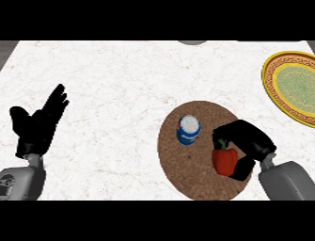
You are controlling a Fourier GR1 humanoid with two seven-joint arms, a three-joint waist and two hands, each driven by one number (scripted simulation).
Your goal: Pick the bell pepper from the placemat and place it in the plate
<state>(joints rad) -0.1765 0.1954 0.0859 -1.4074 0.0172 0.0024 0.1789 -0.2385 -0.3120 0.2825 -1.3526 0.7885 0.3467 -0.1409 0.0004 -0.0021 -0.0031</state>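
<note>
Head view, steep look down on the white marbled counter top (pixel 118 84). I see my right hand (pixel 247 141) low at the right, black fingers curled round the red bell pepper with a green stem (pixel 224 160); thumb side wraps under it, so the hand hides part of the pepper. Pepper sits over the right part of the round brown woven placemat (pixel 187 174); can't tell whether it rests on the mat or is lifted off. Small blue-and-white can (pixel 188 129) stands on the same mat, just left of the hand, apart from the pepper. Round yellow plate with a green patterned centre (pixel 300 87) is at the far right edge, well apart from the mat. My left hand (pixel 38 123) rests at the left, fingers straight and up, holding nothing.
</note>
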